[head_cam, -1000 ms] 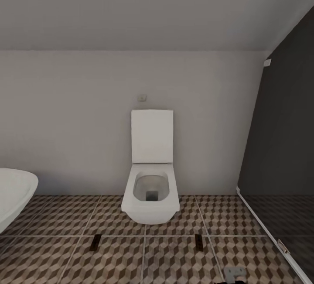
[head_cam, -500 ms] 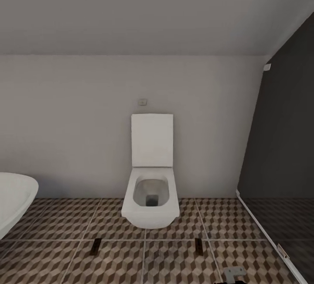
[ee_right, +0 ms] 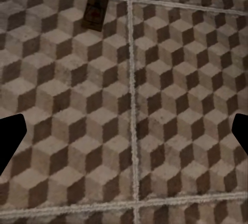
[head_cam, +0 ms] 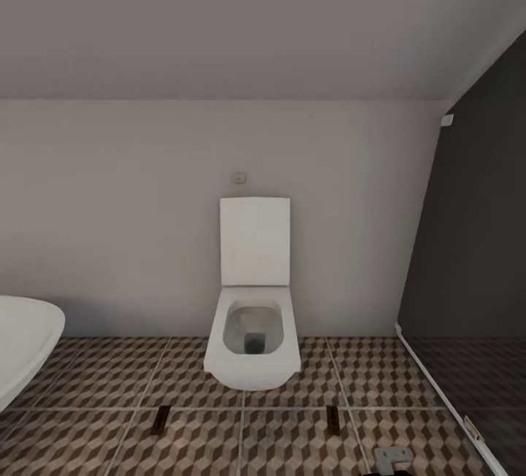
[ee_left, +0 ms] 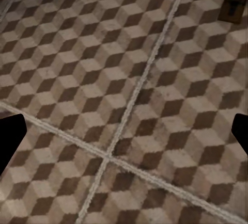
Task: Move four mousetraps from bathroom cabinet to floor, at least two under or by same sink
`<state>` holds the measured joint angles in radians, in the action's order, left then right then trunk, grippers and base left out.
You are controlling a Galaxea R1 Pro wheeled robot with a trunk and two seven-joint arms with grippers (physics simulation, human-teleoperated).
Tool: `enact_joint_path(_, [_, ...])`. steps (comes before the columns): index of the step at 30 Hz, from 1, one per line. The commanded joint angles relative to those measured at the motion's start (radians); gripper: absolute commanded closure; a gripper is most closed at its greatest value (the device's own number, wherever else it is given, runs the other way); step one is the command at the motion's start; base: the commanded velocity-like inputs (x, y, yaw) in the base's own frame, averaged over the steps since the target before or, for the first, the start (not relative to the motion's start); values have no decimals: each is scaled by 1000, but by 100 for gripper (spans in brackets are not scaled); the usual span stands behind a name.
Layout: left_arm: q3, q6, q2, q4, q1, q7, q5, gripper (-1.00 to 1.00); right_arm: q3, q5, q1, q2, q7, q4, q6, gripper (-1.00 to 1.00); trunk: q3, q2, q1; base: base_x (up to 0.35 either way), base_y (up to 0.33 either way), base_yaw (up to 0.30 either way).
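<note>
Two small flat dark brown wooden mousetraps [head_cam: 161, 419] [head_cam: 333, 417] lay on the brown cube-patterned tiled bathroom floor [head_cam: 95, 381] before the white toilet [head_cam: 253, 344]. Both claws [ee_left: 124, 136] [ee_right: 124, 136] hung wide open, empty. Rolling forward could crush a trap.

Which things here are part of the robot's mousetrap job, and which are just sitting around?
Part of the job:
- two mousetraps, left one and right one, lying flat
- the bathroom floor they lie on
- white sink

Just sitting around:
- toilet, lid up
- dark glass panel
- small wall switch
</note>
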<state>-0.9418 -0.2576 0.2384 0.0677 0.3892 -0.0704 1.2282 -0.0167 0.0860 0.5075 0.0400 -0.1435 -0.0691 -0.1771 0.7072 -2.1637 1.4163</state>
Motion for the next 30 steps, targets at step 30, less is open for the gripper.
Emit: enact_joint_path(30, [-7,-4,-6,0,0,-3,0,-100,-1,9,2,0,-5,-4,-5,-100,-71,161,-88,0,0,0])
